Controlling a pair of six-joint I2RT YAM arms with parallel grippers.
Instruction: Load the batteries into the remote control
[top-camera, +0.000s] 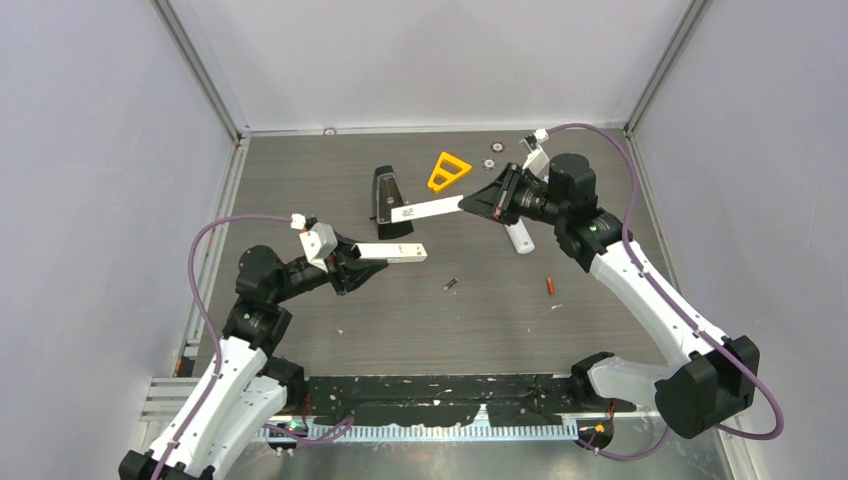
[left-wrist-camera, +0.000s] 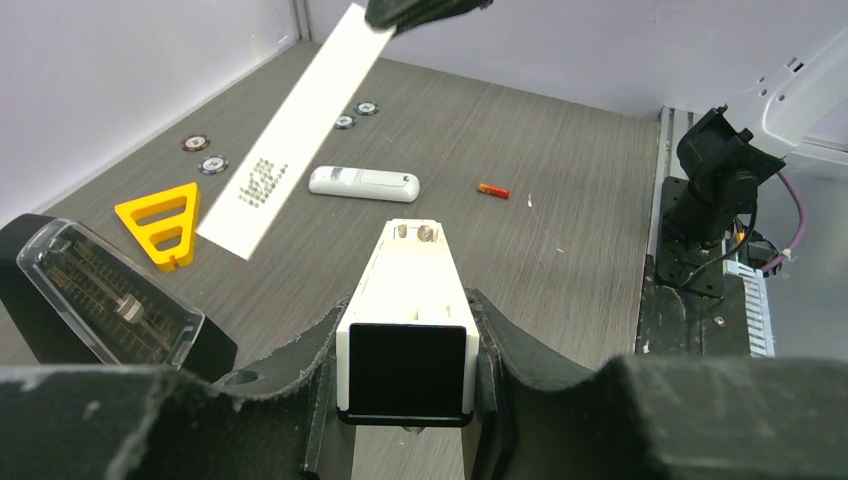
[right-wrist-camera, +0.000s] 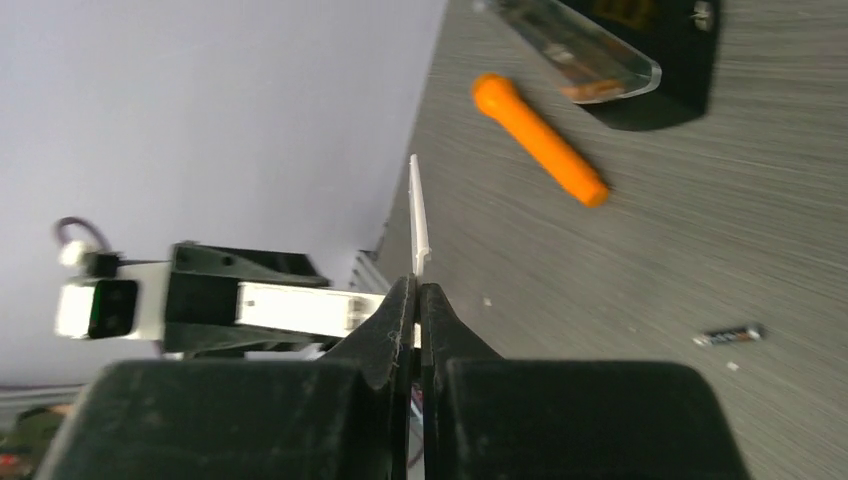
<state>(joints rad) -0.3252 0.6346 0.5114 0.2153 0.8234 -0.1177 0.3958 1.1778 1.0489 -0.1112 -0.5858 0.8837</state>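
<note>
Dark wood-grain table, pale walls on three sides.

Left claw: jaws partly closed, clamped on the sides of a white remote. It is held level above the table and sticks out to the claw's right. Wrist view: battery bay open and facing up, two spring contacts showing at its far end.

Right claw: jaws pinched fully together on one end of a thin white panel. The panel is raised off the table and reaches toward the left claw. It has a patch of small dots near its free end. Panel and remote are apart.

Outward from the left claw: dark grey battery lying flat on the table just past the remote's free end, toward the arm bases. Red battery lies farther right, beside the right forearm. Neither claw touches either battery.

Near the right claw: second white remote on the table just beneath it. By the panel's free end: black wedge-shaped case. Behind the panel: yellow triangle. Round discs lie toward the back wall.
</note>
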